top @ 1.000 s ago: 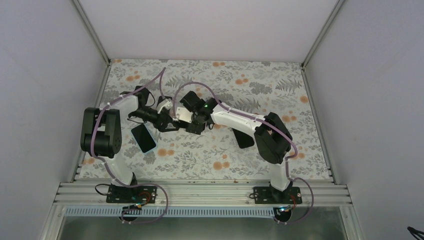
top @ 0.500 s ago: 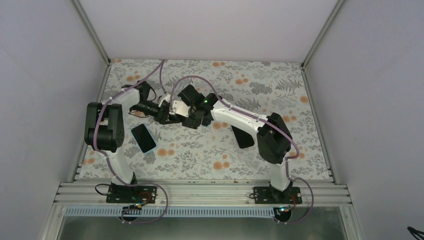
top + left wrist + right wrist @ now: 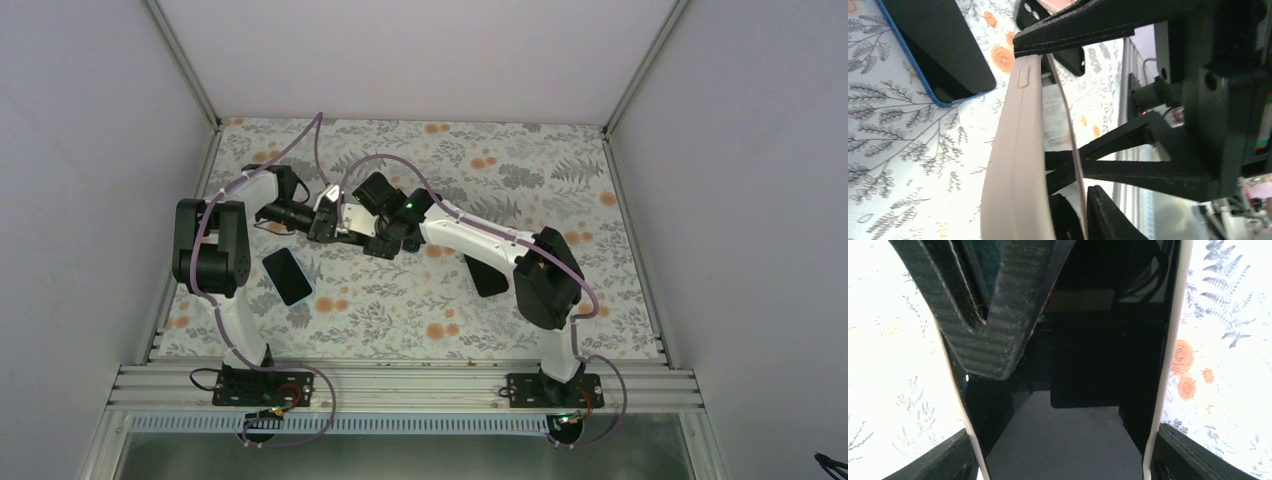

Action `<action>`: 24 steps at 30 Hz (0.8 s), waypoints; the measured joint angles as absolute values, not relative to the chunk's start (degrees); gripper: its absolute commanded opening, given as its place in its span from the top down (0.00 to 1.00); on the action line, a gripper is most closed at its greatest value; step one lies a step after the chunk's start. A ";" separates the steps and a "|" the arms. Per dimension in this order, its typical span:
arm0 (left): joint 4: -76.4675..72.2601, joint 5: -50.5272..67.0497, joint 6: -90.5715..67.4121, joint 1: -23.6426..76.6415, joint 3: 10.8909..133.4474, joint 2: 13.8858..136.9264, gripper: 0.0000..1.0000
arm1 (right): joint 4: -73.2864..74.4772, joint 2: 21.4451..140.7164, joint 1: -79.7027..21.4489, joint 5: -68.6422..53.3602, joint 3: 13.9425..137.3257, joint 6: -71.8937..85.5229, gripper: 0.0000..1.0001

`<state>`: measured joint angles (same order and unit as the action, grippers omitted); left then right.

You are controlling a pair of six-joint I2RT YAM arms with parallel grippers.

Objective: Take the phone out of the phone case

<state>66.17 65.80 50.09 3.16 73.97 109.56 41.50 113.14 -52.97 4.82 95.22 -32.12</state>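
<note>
The phone (image 3: 1068, 390), dark screen toward the right wrist camera, sits in a pale pinkish phone case (image 3: 1015, 165) held above the table's middle (image 3: 350, 222). My right gripper (image 3: 1063, 460) is shut across it, one finger on each long side of the case (image 3: 378, 236). From the left, my left gripper (image 3: 325, 222) meets it. In the left wrist view a thin pale lip of the case (image 3: 1068, 130) runs between the left gripper's (image 3: 1085, 212) two black fingers, which are closed narrowly on it. One left finger (image 3: 993, 315) reaches over the screen's upper left.
A second phone (image 3: 287, 275) with a blue rim and dark screen lies flat on the floral table cover, left of centre (image 3: 933, 50). A black case (image 3: 487, 272) lies under the right arm's forearm. White walls enclose the table on three sides.
The left gripper's jaws have gone from wide open to closed narrowly on the case's lip. Both grippers and the phone have shifted slightly up and toward the back.
</note>
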 measured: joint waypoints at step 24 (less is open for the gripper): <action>63.92 50.00 54.92 12.73 82.76 95.55 0.98 | 51.90 95.92 -36.14 -25.15 90.83 -41.69 0.00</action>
